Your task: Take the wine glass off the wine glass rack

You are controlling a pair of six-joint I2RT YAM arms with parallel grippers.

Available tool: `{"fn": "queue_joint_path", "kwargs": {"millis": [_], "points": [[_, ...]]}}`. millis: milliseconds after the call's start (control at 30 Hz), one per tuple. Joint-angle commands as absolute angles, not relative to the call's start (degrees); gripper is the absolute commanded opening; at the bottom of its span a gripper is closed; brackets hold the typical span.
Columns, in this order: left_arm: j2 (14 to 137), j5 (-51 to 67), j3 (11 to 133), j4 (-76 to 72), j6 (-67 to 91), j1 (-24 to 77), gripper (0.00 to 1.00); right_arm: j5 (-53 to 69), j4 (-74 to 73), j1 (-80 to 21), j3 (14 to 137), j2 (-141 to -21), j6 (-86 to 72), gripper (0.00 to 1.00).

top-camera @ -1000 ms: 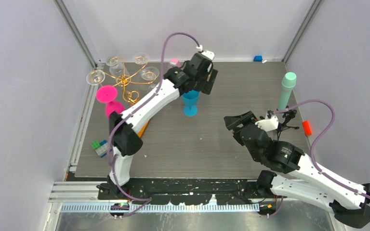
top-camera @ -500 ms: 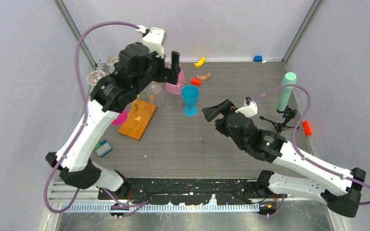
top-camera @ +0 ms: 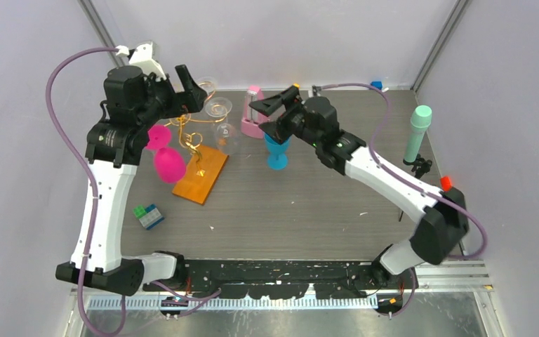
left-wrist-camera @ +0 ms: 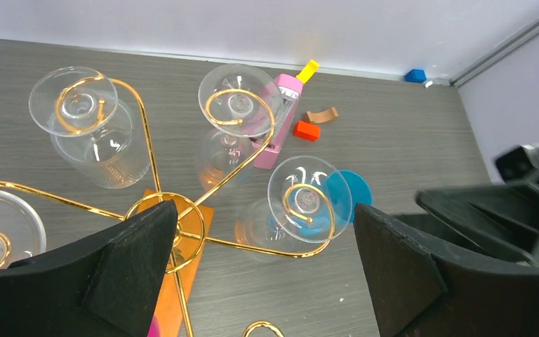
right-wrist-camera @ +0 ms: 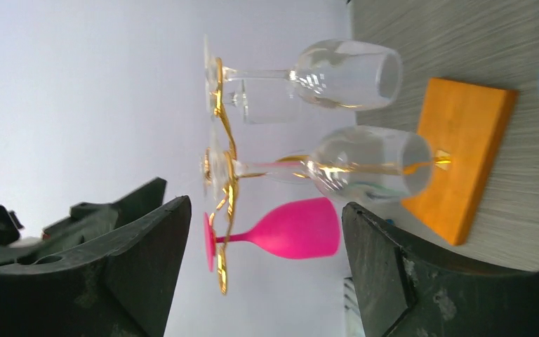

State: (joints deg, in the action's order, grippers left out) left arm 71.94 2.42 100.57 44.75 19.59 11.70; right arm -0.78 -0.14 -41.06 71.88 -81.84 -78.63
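Grey table (top-camera: 323, 203) holds a gold rack (top-camera: 191, 133) on an orange base (top-camera: 200, 179). Clear glasses (left-wrist-camera: 241, 105) and one pink glass (top-camera: 168, 164) hang bowl-down from the rack's arms. Left gripper (left-wrist-camera: 263, 225) hovers above the rack, jaws wide apart; right gripper (right-wrist-camera: 265, 203), also spread, is just right of it.

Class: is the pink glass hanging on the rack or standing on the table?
Hanging: the pink glass has its foot in a rack arm, bowl downward.
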Motion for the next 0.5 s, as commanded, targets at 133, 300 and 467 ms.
{"fn": "queue_joint_path", "kwargs": {"millis": [133,300,467], "points": [[66.76,9.34,100.63,46.45,22.94,8.88,1.0,15.97,7.98,-38.94,89.41,-96.37,-82.29,0.8],[65.07,10.26,101.41,48.54,22.87,8.92,1.0,18.98,5.35,-38.94,93.67,-101.03,-81.23,0.71],[64.35,10.54,101.43,49.35,22.94,8.88,1.0,19.58,3.41,-39.06,95.38,-102.03,-79.32,0.6]]}}
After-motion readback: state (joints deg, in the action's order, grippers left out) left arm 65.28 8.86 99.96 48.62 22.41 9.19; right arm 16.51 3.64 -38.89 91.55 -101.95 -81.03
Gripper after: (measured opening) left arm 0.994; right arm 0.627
